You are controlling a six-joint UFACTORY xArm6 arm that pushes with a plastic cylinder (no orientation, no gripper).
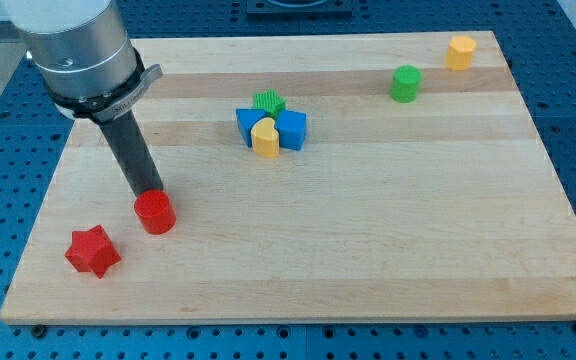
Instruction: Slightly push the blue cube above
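Observation:
The blue cube sits near the board's top middle, in a tight cluster with another blue block, a yellow heart-shaped block and a green star-shaped block. My rod comes down from the view's top left, and my tip rests at the top edge of a red cylinder, far left of and below the cluster. The very end of the tip is partly hidden by the red cylinder.
A red star-shaped block lies near the board's bottom left. A green cylinder and a yellow block stand at the top right. The wooden board lies on a blue perforated table.

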